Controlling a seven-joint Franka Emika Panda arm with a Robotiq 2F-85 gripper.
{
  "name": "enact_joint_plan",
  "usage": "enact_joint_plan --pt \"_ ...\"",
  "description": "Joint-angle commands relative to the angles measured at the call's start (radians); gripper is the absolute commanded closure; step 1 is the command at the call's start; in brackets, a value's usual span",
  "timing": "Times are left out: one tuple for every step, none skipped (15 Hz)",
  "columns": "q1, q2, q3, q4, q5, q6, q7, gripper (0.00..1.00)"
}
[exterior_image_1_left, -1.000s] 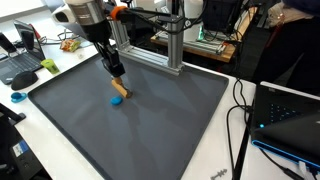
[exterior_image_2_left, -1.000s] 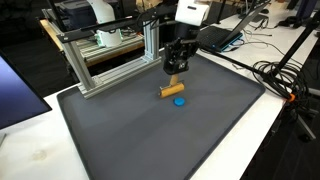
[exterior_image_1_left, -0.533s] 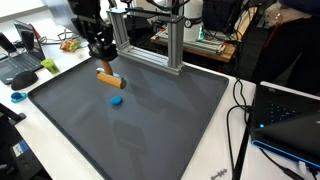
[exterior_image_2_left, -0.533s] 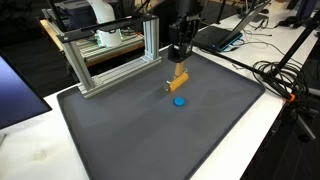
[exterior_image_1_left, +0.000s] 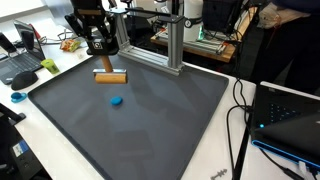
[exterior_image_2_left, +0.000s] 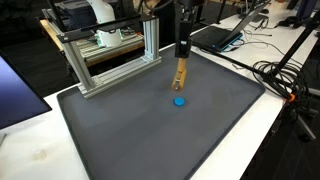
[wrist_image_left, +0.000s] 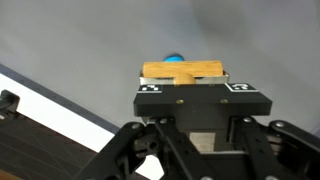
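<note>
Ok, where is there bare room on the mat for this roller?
Most of the mat is bare: everything from the blue disc to the near edge. Crowded only at the back, by the aluminium frame, under the end effector holding the wooden roller.

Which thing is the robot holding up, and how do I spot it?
Find the big dark grey mat on the white table. Over the side by the metal frame, the robot's jaws hold a wooden roller in the air. It is tan and long, unlike the small round blue piece lying on the mat below.
</note>
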Motion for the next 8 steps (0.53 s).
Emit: enact_joint_plan --pt "-0.011 0.0 0.015 -0.001 -0.005 0.0 -0.013 0.53" --pt "-0.011 0.0 0.016 -0.002 -0.005 0.002 -0.02 0.53" --pt "-0.011 0.0 0.017 -0.003 -0.005 0.003 -0.025 0.53" --pt "-0.011 0.0 0.017 -0.004 -0.005 0.005 -0.028 0.53" --pt "-0.012 0.0 0.017 -0.004 -0.005 0.005 -0.029 0.53" --pt "-0.012 0.0 0.017 -0.004 -0.005 0.005 -0.03 0.53" --pt "-0.012 0.0 0.017 -0.004 -0.005 0.005 -0.03 0.78" --pt "-0.022 0.013 0.027 0.005 0.016 0.002 -0.074 0.78"
